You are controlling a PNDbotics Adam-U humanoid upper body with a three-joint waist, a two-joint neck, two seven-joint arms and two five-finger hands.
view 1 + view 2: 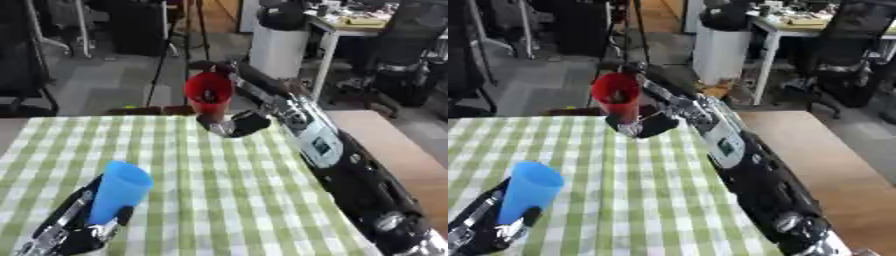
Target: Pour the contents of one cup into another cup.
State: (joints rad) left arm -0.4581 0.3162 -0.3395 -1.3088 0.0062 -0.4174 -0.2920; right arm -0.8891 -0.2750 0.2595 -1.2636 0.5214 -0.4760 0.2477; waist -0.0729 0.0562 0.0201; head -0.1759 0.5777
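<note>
Well apart from the left hand (pixel 74 235) clasping the blue cup (pixel 118 191), the right hand (pixel 234 123) gripped the red cup (pixel 208 94); pouring not begun.

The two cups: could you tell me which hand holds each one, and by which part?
The right hand holds the red cup near its base; the left hand holds the blue cup by its lower end.

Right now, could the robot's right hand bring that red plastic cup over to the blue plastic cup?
Probably yes: the right hand holds the red plastic cup, and only bare checked tablecloth separates it from the blue plastic cup.
</note>
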